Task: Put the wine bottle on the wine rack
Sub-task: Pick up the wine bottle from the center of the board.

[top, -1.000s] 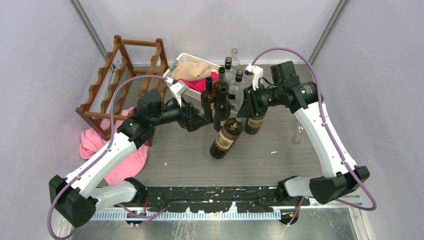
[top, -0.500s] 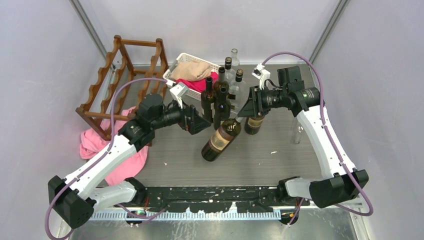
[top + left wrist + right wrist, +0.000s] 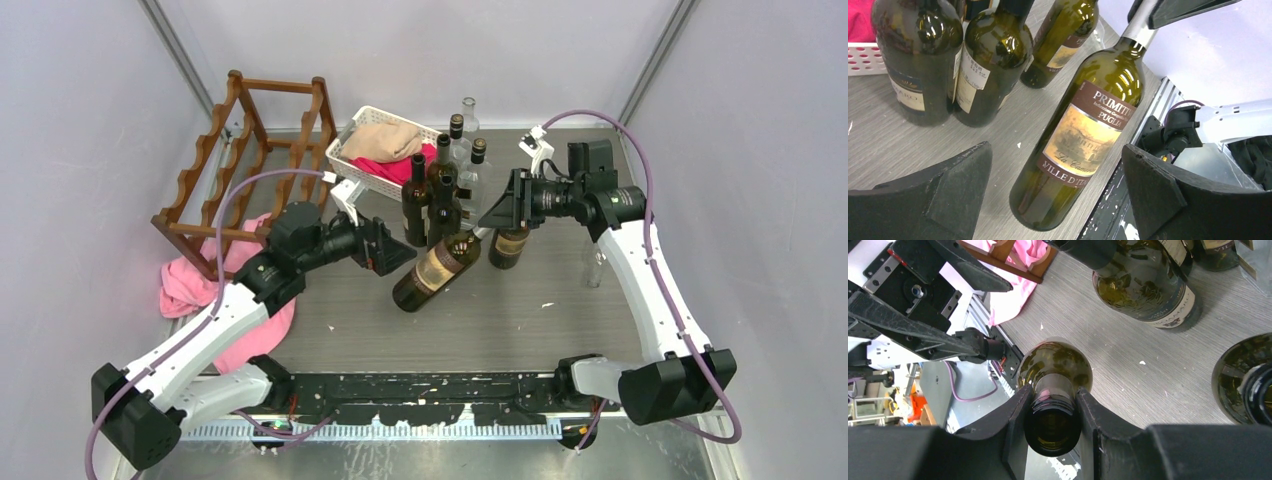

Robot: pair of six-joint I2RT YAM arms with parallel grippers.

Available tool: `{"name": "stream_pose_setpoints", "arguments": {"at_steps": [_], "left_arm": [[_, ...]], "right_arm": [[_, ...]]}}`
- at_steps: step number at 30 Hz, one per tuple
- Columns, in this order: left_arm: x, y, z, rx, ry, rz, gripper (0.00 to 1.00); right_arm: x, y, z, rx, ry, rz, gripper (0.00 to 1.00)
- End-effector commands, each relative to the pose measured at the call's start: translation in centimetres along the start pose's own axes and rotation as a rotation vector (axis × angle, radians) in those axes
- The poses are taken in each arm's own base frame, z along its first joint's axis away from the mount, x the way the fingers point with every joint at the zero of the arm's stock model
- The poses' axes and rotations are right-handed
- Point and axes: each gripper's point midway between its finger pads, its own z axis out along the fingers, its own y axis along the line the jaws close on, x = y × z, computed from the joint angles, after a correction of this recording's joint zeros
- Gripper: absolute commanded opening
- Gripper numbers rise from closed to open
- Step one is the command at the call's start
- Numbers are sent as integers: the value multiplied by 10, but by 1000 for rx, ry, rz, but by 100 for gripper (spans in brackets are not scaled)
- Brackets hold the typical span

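R gripper (image 3: 1053,412) is clamped tight on the neck of the Primitivo wine bottle (image 3: 432,270). The bottle leans steeply, base toward the L gripper (image 3: 1055,165) and held up clear of the table (image 3: 560,320). L gripper gapes fully and holds nothing, jaws either side of the bottle's body w/o contact. Wine rack (image 3: 240,160) sits well apart at far left, pink cloth (image 3: 200,285) at its foot.

Risks:
- Neck-only grip on smooth glass, so the bottle may pivot or slip.
- L closing off-centre could skid on the label.
- A swing may clip the standing bottles (image 3: 430,200) just behind & topple them.
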Motion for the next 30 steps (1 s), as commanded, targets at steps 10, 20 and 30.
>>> {"name": "stream_pose_setpoints", "arguments": {"at_steps": [10,20,30], "left_arm": [[-18,-40,-23,183,-69,190,99],[-13,-53,-19,275,-24,149,99],[-11,-62,-18,333,-10,158,94]], "right_arm": [[-21,42,-19,-169,-127,19,1],[-25,43,-27,-195,-180,79,1],[-26,43,-32,-205,-211,117,1]]}}
